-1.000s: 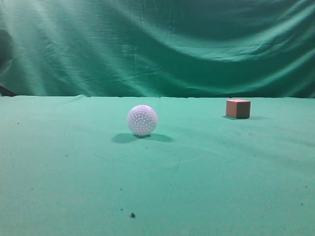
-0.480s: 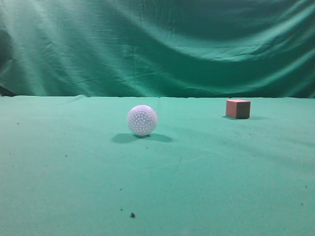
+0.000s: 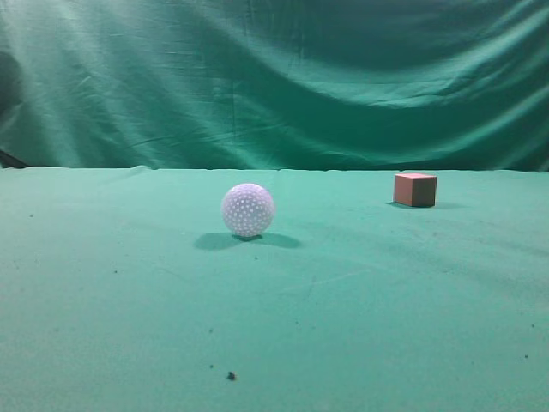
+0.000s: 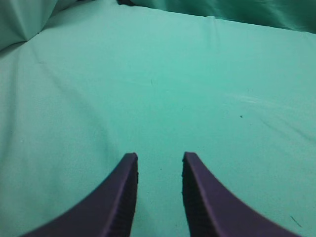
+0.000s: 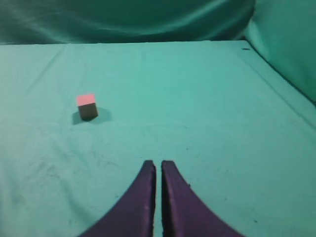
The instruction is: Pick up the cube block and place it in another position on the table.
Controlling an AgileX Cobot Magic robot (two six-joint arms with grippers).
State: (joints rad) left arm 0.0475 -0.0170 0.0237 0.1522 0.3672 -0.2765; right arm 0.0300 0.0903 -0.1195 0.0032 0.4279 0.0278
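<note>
one cube block (image 5: pixel 87 106) — well apart (up-left) from right gripper (image 5: pixel 158 165)

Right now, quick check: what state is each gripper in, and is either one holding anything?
Left gripper: open, fingers apart, holding nothing.
Right gripper: shut, fingers nearly together, holding nothing; the cube block sits on the table ahead of it.

Both arms stay outside the exterior view, and each wrist view's lower edge cuts off its tool's fingers.
</note>
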